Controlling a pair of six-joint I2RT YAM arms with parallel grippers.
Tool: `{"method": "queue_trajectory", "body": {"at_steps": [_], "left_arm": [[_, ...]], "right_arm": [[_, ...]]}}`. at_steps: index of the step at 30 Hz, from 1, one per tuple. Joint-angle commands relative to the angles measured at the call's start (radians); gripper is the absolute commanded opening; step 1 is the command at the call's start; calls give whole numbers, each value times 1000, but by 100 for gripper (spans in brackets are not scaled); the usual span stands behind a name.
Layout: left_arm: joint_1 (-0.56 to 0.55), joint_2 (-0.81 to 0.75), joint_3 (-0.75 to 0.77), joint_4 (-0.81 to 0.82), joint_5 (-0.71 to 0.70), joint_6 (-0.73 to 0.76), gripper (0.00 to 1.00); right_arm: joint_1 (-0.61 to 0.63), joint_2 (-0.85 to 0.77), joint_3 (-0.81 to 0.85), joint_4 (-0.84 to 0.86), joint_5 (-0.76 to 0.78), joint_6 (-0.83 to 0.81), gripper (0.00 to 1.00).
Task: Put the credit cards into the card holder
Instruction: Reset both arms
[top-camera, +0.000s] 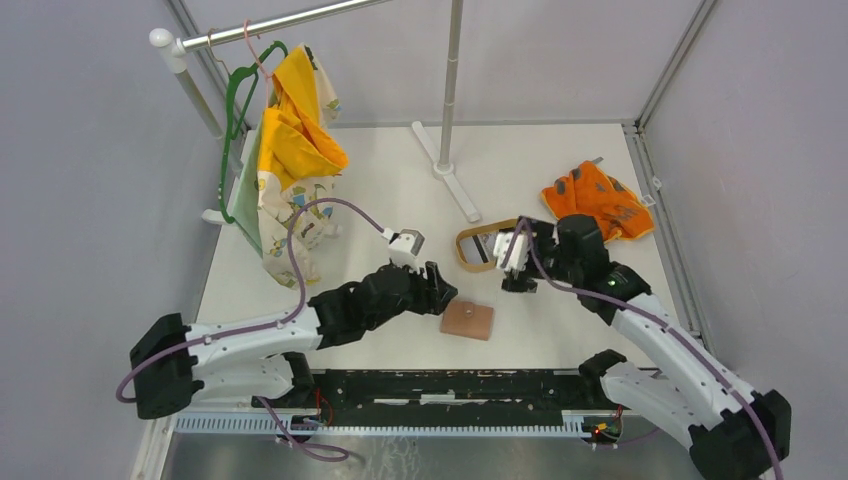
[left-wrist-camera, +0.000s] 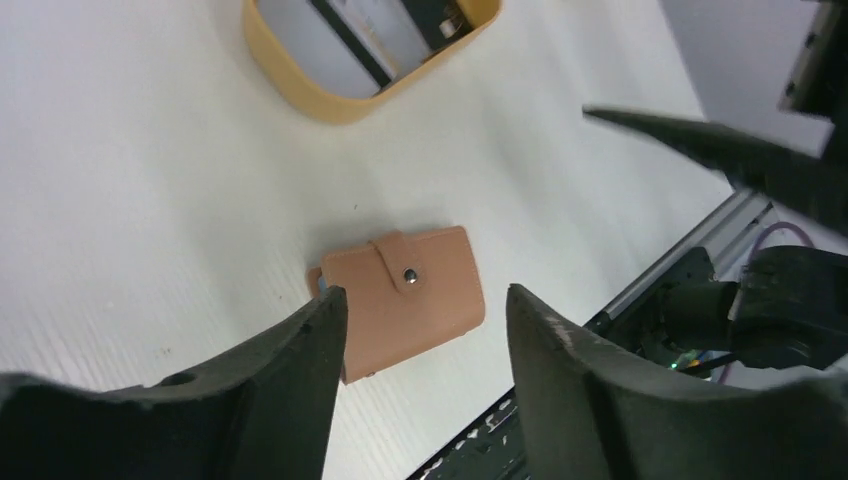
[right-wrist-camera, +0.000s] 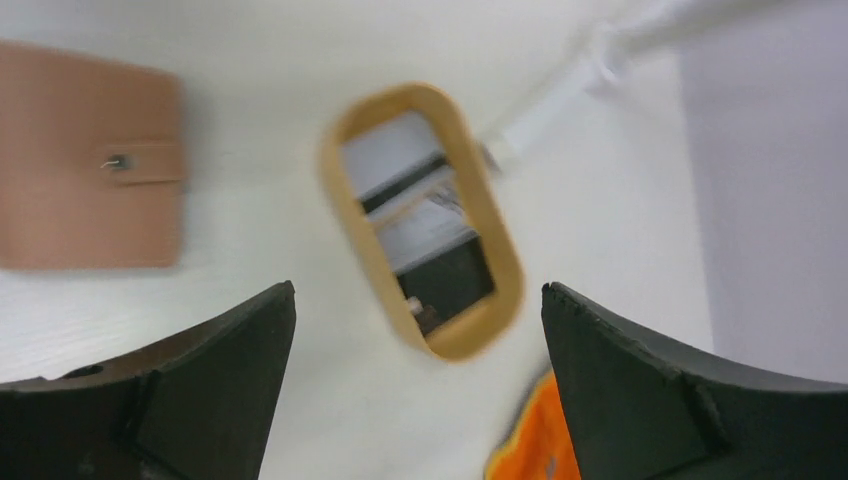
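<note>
Left gripper is hovering over the card holder with its jaws apart and nothing in them. The holder is lying snapped shut on the counter. Further right, the credit cards are sitting in the oval wooden tray, and the right gripper is hanging above it, spread wide, empty. Feels like step one to me: the holder is needing to be unsnapped and opened before any card is going in.

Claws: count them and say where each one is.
2. The left claw is open and aimed down at the wallet. The right claw is open and aimed at the tray. Neither is hidden.
</note>
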Motion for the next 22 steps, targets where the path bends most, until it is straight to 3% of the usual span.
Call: {"method": "queue_trajectory", "body": {"at_steps": [1, 4, 7, 11, 22], "left_arm": [[0, -150, 23, 20, -22, 155, 78], [0, -223, 84, -61, -71, 200, 99], [-1, -246, 169, -166, -118, 233, 100], [1, -265, 250, -251, -121, 262, 100], [0, -393, 236, -258, -101, 255, 100]], "right_arm": [[-119, -116, 17, 282, 251, 492, 98], [-132, -117, 99, 244, 351, 568, 98], [-134, -123, 189, 182, 297, 591, 98], [-134, -122, 303, 157, 404, 769, 98], [-135, -158, 353, 86, 363, 741, 98]]}}
